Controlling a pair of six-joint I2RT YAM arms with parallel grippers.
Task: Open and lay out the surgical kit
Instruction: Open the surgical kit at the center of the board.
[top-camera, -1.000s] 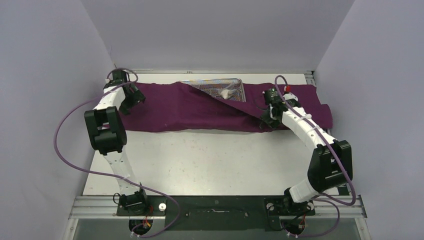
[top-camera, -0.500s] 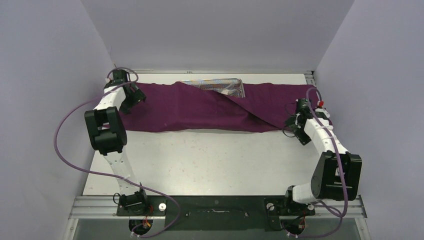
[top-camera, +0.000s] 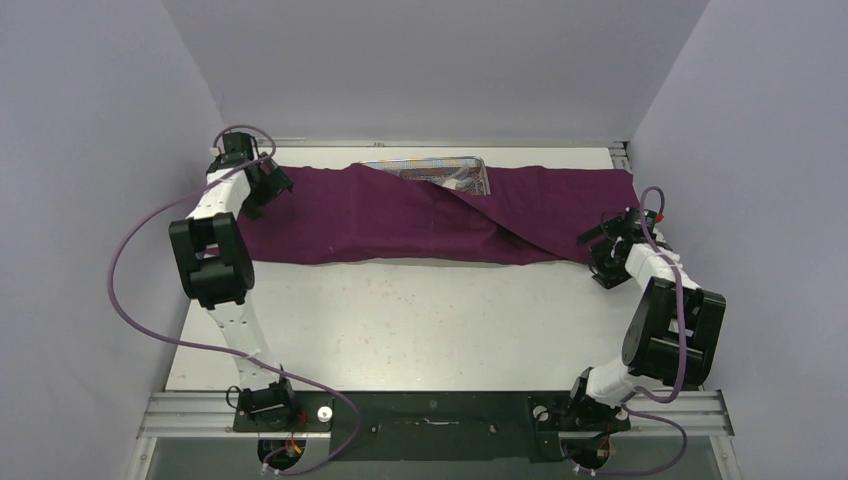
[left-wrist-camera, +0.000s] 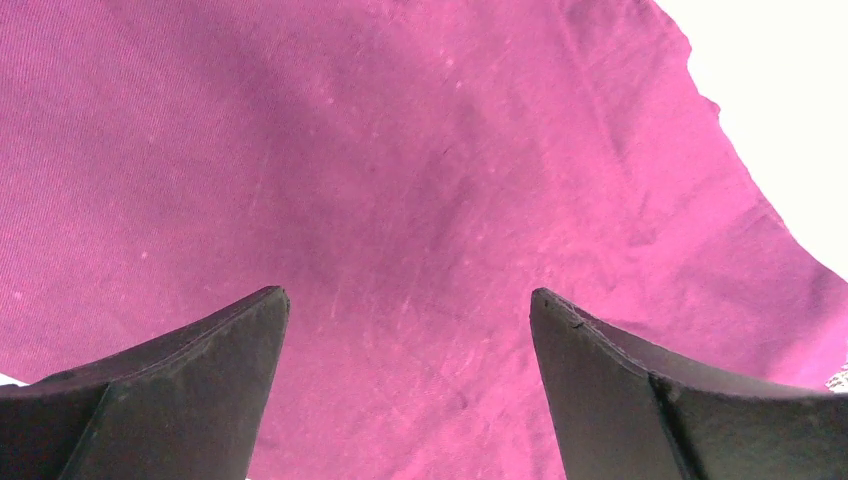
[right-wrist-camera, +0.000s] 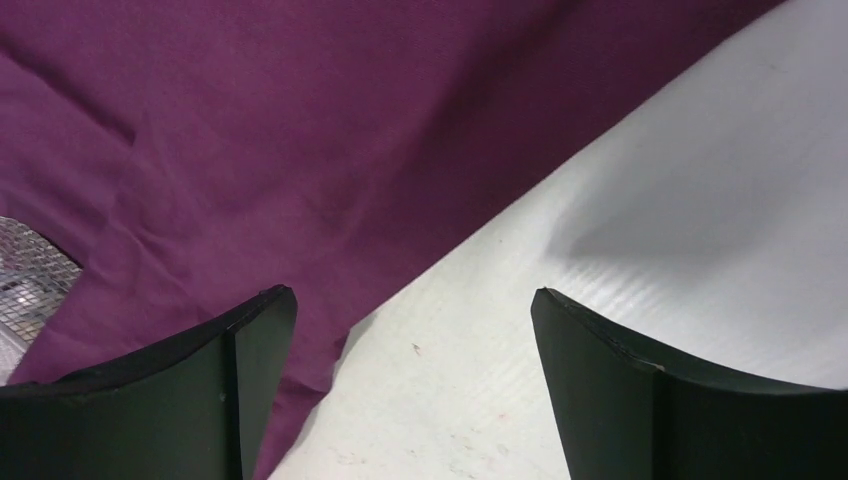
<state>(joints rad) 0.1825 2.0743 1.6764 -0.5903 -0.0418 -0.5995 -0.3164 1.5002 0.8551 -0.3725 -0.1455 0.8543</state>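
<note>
Top external view: right gripper (top-camera: 598, 252) has dragged the cloth wrap (top-camera: 400, 215) flap rightward and released it, jaws now spread at its right end. Left gripper (top-camera: 272, 186) is spread too, over the left end. The wrap lies along the table's (top-camera: 420, 310) far side, the wire-mesh tray (top-camera: 468, 176) mostly covered; unfolding looks part done.

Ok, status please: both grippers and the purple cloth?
Left gripper open over purple cloth. Right gripper open, empty, at cloth's right end. Cloth covers most of mesh tray.
</note>
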